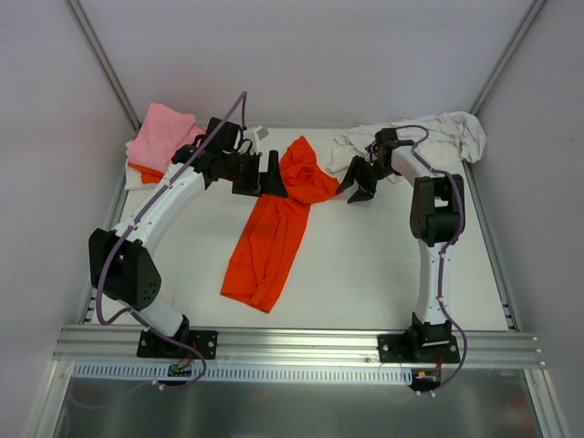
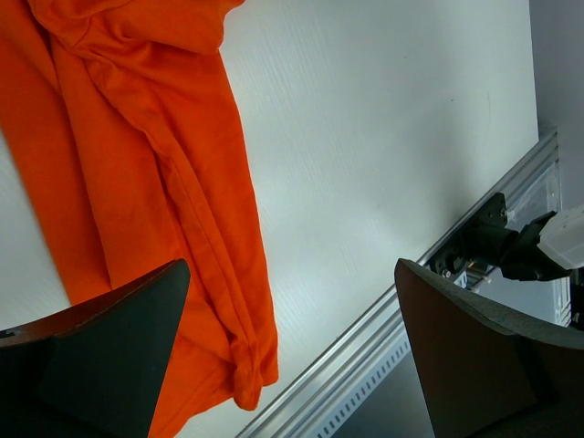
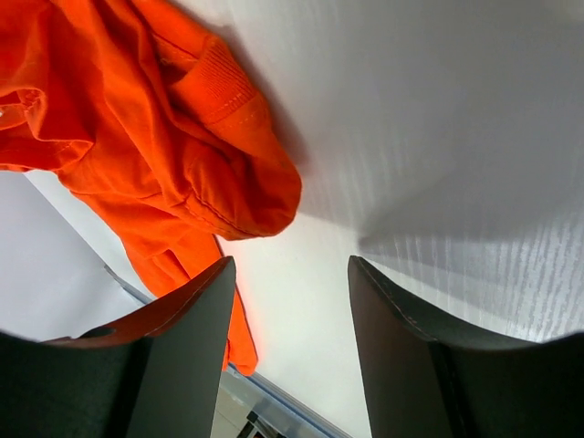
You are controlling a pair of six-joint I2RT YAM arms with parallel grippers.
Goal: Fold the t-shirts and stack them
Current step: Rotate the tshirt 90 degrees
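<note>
No text, label, brand, number or sign can be read in any of the three views.

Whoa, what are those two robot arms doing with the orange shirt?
An orange shirt lies crumpled in a long strip on the table. The left tool and right tool hang by its far end, one on each side, both open and holding nothing. A pink shirt lies at the far left, and a white shirt is bunched at the far right. The orange one is not folded yet.
</note>
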